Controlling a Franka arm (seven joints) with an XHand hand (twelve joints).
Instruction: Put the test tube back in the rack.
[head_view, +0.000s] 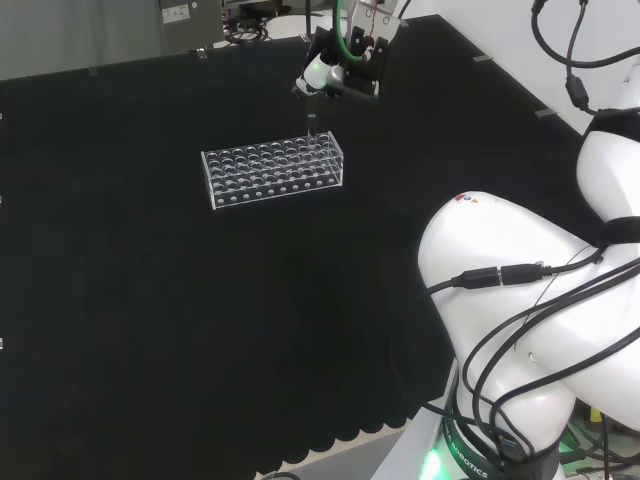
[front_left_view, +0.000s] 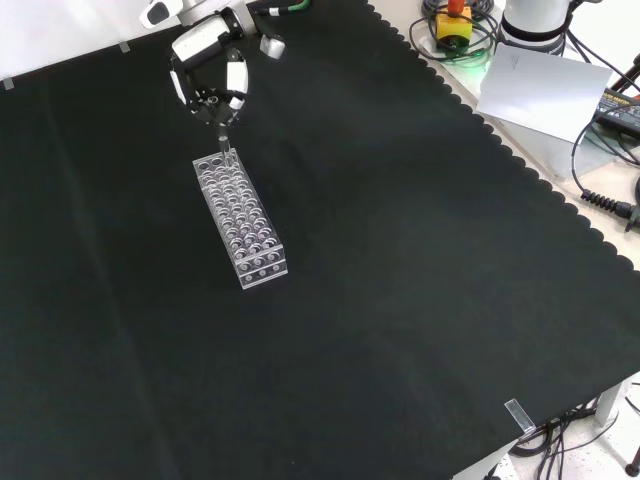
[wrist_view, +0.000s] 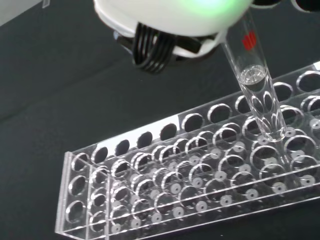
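Black cloth (front_left_view: 400, 300), scalloped edge; rack (front_left_view: 240, 220) upright.

One clear test tube rack (head_view: 274, 172) on the black cloth (head_view: 150, 320). One glass test tube (wrist_view: 255, 82). One hand (front_left_view: 208, 72).

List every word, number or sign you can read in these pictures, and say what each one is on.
Dark ring at the arm's base: "BOTICS", the end of a word.
Test tube, pinched in the hand: a red mark near its top, too blurred to read.
White link of the arm: a small coloured mark, too small to read.
Grey cabinet behind the bench: a pale label, too small to read.
Rack: no print seen.
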